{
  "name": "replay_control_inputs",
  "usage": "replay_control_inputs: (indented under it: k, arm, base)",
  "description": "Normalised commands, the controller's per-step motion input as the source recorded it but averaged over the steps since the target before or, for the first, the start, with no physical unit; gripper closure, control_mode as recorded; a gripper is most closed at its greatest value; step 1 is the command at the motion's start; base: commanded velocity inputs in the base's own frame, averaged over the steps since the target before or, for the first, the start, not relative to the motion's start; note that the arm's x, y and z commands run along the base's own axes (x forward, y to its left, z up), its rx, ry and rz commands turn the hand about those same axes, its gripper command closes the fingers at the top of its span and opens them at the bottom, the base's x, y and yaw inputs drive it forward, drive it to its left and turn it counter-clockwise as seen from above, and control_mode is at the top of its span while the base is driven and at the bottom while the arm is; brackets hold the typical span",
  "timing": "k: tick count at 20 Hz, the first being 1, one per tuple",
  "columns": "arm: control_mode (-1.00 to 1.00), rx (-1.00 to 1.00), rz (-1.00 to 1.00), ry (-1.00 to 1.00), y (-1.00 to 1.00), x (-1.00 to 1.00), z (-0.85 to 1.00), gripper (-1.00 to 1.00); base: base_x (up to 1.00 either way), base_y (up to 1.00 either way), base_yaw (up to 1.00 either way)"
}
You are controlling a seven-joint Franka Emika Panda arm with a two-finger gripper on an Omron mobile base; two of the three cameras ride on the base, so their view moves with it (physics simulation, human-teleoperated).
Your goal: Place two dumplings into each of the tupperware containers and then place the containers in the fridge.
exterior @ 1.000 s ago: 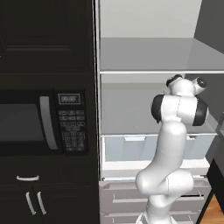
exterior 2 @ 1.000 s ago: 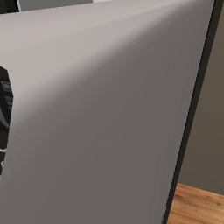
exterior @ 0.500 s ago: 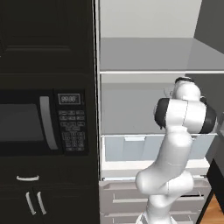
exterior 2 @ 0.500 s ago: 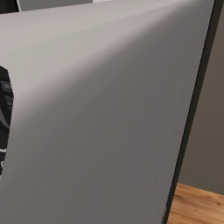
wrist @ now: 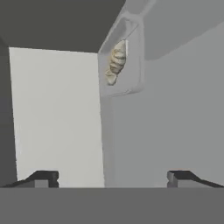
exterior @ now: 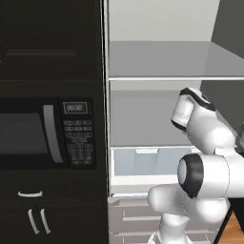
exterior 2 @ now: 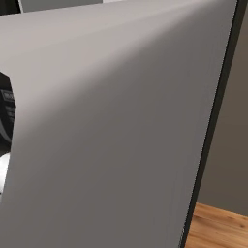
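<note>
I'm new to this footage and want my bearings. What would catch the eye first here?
The white arm rears up before the open fridge, beside the black microwave. In the hand view, a translucent tupperware container with a dumpling inside sits beyond the open gripper. A big grey panel looms in the right base view.

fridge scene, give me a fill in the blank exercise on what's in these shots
1. In the hand view the pincer is ____.
2. The container ahead of it holds tan ____.
3. Left of the fridge sits a black ____.

Missing words: open; dumplings; microwave
</note>
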Motion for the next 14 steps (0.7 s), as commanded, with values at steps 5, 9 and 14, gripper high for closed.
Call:
replay_control_inputs:
  k: [5, 9, 14]
  arm:
    - [-1.00, -0.62, 0.19, 0.14, 0.45, -1.00, 0.48, -1.00]
    - [-1.00, -0.49, 0.27, 0.20, 0.02, -1.00, 0.50, -1.00]
    - [-1.00, -0.41, 0.34, 0.23, 0.17, -1.00, 0.55, -1.00]
  base:
    - [0.00, 0.00, 0.00]
    - [0.00, 0.00, 0.00]
    - [0.00, 0.00, 0.00]
